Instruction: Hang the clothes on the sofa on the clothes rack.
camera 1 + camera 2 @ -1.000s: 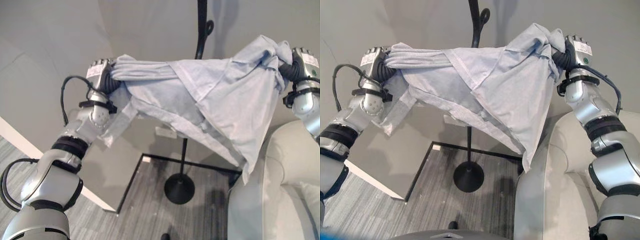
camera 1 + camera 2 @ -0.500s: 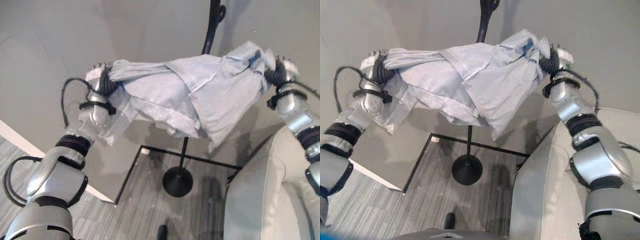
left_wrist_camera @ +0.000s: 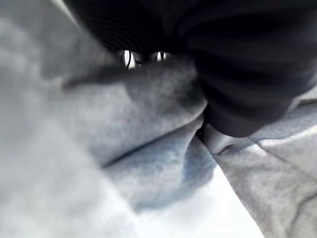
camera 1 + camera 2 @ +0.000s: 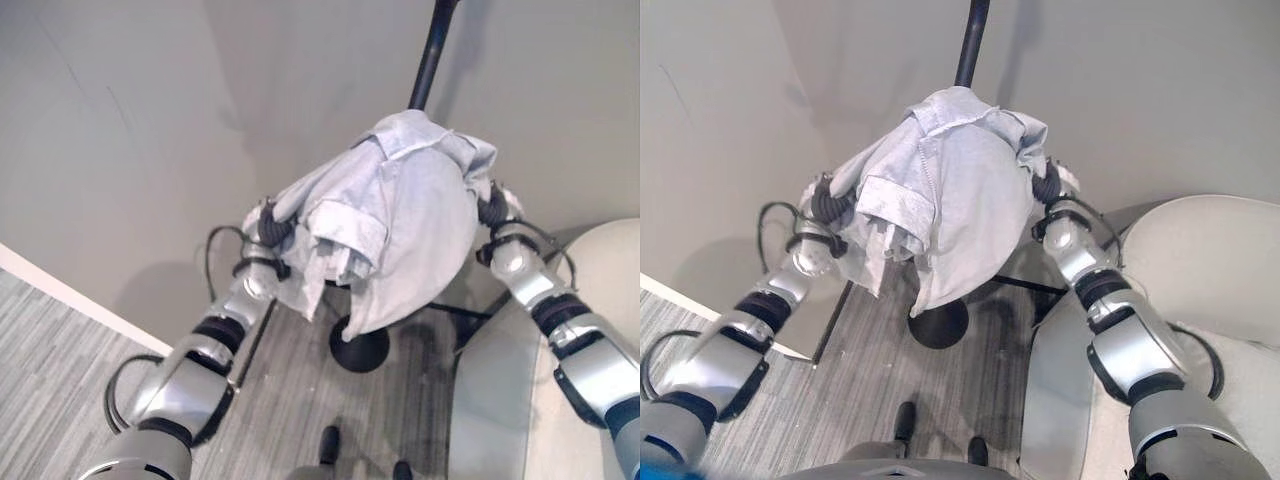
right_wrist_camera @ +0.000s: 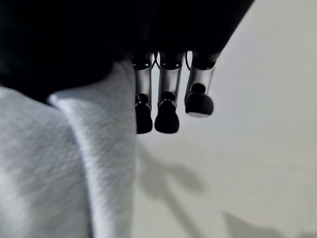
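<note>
Draping over the clothes rack [image 4: 432,50] pole, the pale blue shirt [image 4: 400,230] bunches between both arms. Left robot hand [image 4: 270,228] sits at its near edge, fingers buried in cloth, so grip unclear. Right robot hand [image 5: 168,94] shows straight fingers [image 5: 166,111] beside the fabric, apparently loose.

A sparsely furnished living-room corner, or a mock-up of one, is suggested; plain grey walls [image 4: 120,150] are seen meeting behind a black clothes rack [image 4: 971,40] on a round base [image 4: 360,350]; a pale upholstered sofa [image 4: 1200,270] is placed just beside it; the floor [image 4: 60,330] is laid with grey wood-grain planks, and a white skirting strip [image 4: 70,295] is run along the wall's foot.
</note>
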